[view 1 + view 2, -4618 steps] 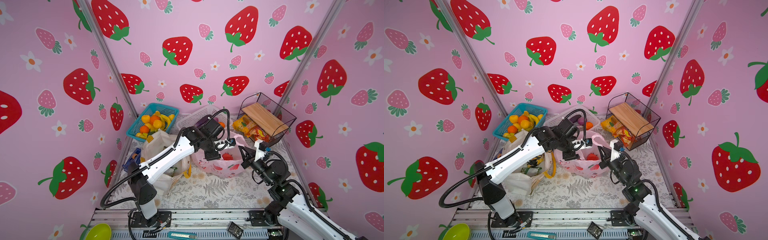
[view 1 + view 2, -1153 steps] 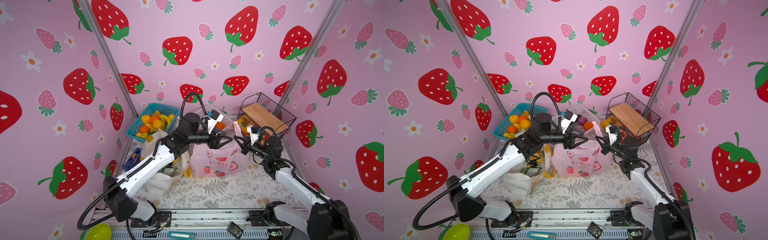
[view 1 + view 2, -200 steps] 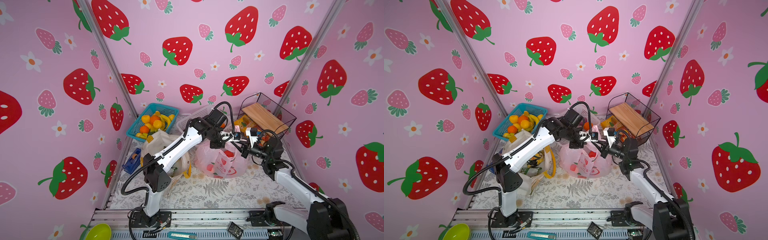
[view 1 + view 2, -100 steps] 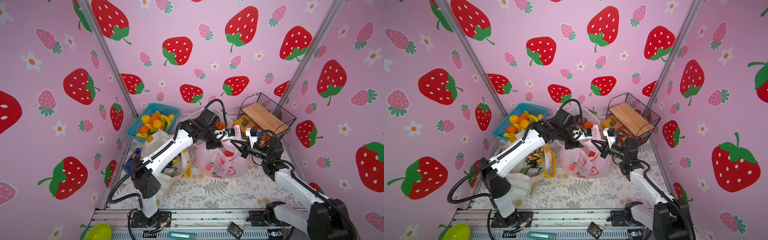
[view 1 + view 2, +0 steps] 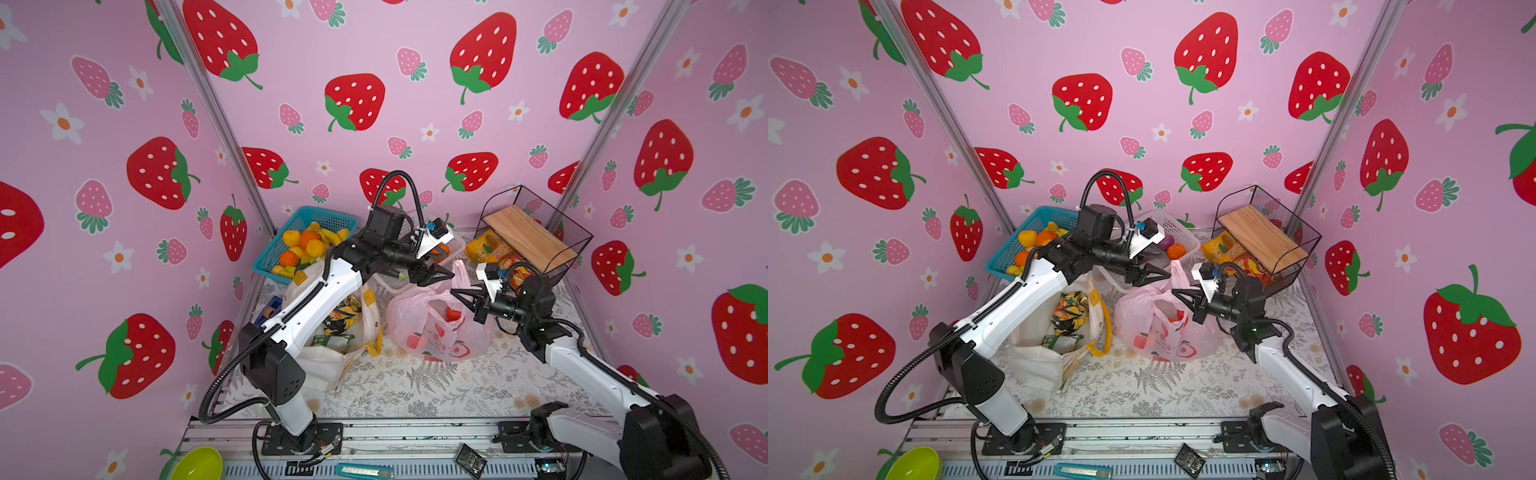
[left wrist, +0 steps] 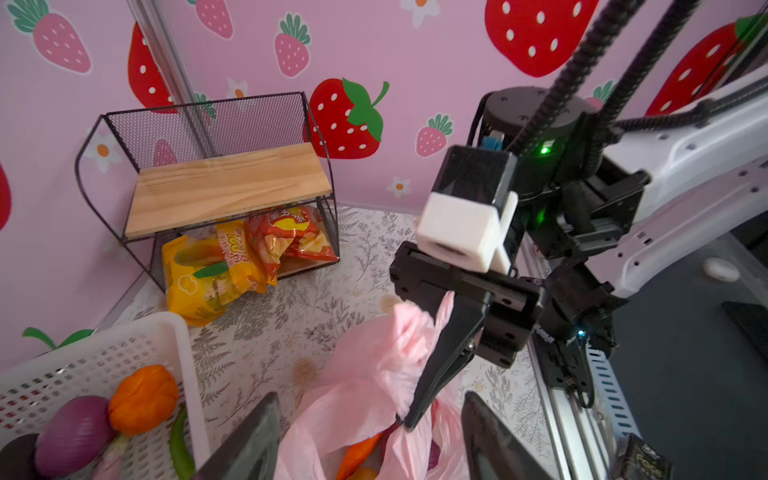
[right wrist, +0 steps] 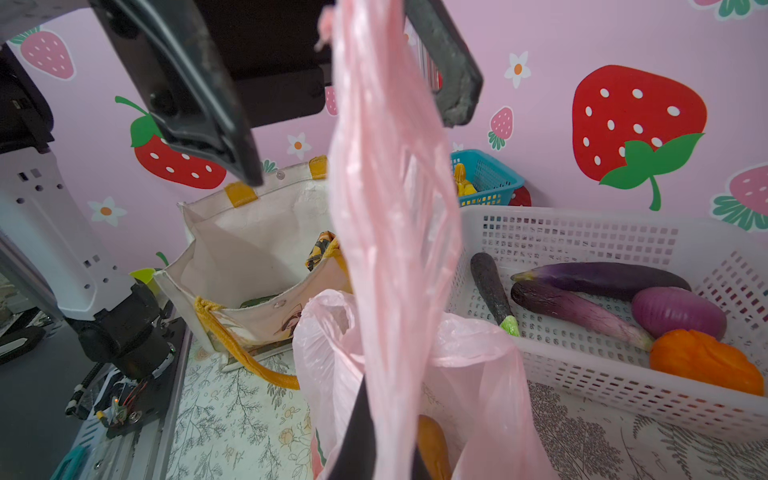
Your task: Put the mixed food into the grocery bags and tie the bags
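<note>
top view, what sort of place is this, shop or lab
Probably a staged robot test booth, not a shop: strawberry-print wall panels enclose the table, the left arm and right arm bolt to a metal rail, toy fruit fills the blue basket.

Right end effector (image 5: 1177, 294) pinches the pink bag (image 5: 1156, 332) — white tote (image 5: 1034, 365) alongside.

The white-and-black left arm (image 5: 320, 299) reaches forward and rightward, its black two-fingered left gripper (image 5: 445, 275) spread apart. The white-and-black right arm (image 5: 582, 365) stretches leftward, its black right gripper (image 5: 455, 293) pinched on a strip of the thin pink plastic bag (image 5: 409, 318).
</note>
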`<state>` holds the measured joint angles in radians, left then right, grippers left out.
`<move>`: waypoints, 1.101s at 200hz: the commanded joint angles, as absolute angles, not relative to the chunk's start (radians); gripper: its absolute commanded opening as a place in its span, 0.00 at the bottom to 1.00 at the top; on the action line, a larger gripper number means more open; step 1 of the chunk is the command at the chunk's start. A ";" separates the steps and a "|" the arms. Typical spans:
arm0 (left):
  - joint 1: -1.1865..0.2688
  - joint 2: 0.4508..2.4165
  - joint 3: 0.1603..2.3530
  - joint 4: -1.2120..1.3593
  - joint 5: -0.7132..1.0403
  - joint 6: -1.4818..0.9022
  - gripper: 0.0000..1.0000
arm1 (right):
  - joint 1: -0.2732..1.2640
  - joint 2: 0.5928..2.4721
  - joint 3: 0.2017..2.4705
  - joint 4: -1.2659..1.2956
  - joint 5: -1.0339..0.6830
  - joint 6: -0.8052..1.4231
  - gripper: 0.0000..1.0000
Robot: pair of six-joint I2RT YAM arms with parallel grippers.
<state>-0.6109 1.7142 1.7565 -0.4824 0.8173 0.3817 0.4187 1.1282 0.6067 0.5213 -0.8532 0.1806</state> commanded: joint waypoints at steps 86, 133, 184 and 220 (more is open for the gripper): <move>-0.614 1.748 1.816 -0.441 0.914 0.299 0.00 | 0.417 1.117 0.639 0.440 -0.726 0.221 0.05; -0.606 1.649 1.617 -0.302 0.805 0.250 0.00 | 0.414 1.123 0.617 0.551 -0.737 0.383 0.13; -0.615 1.572 1.453 -0.143 0.755 0.157 0.00 | 0.414 1.134 0.618 0.598 -0.659 0.483 0.14; -0.650 1.534 1.321 -0.028 0.657 0.138 0.00 | 0.414 1.160 0.605 0.678 -0.619 0.586 0.10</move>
